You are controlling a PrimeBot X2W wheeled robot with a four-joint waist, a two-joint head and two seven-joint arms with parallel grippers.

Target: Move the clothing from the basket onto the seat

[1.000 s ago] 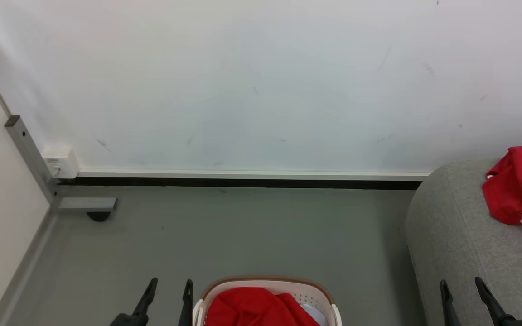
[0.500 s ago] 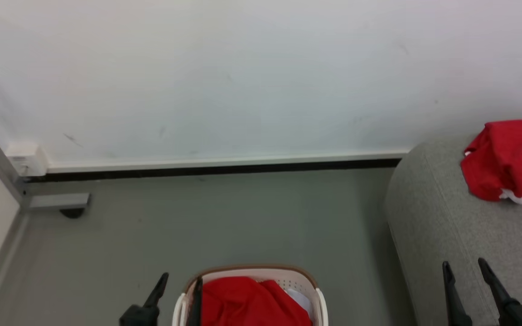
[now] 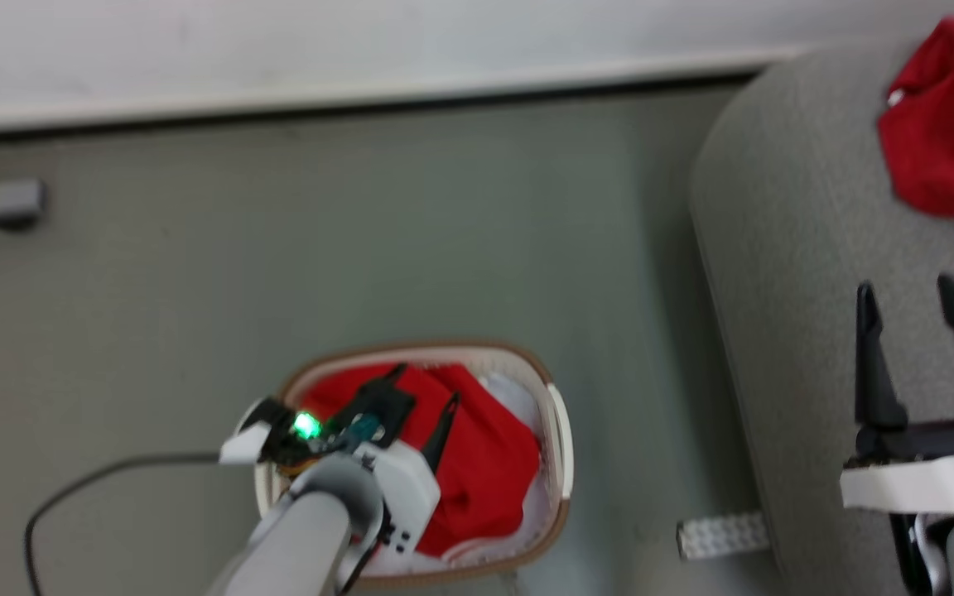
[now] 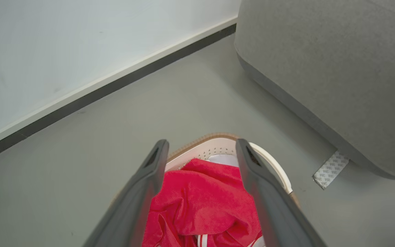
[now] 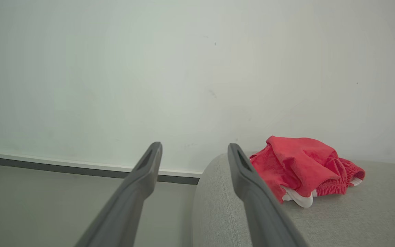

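Left gripper: fingers spread wide with nothing between them. It hung over the basket with its tips above the red heap; contact could not be judged.
Right gripper: fingers spread, empty. It stood over the seat's rounded edge, well short of the red garment.
Clothing: crumpled bright red cloth on top, white pieces at the far and right sides, white stripe trim low in the left wrist view. All of it lay inside the basket.
Basket: cream-white with small holes and a brown rim band. It sat on the floor, left of the seat with a gap between.
Seat: light grey weave. One red garment with white trim lay bunched on top, near the wall.
Around: a pale patterned strip on the floor at the seat's base; a black cable left of the basket.
In the way: the left forearm covered the basket's near-left corner.
Hard to make out: the head view was blurred, the red garment was cut off at the frame edge, and the lower layers in the basket were hidden.
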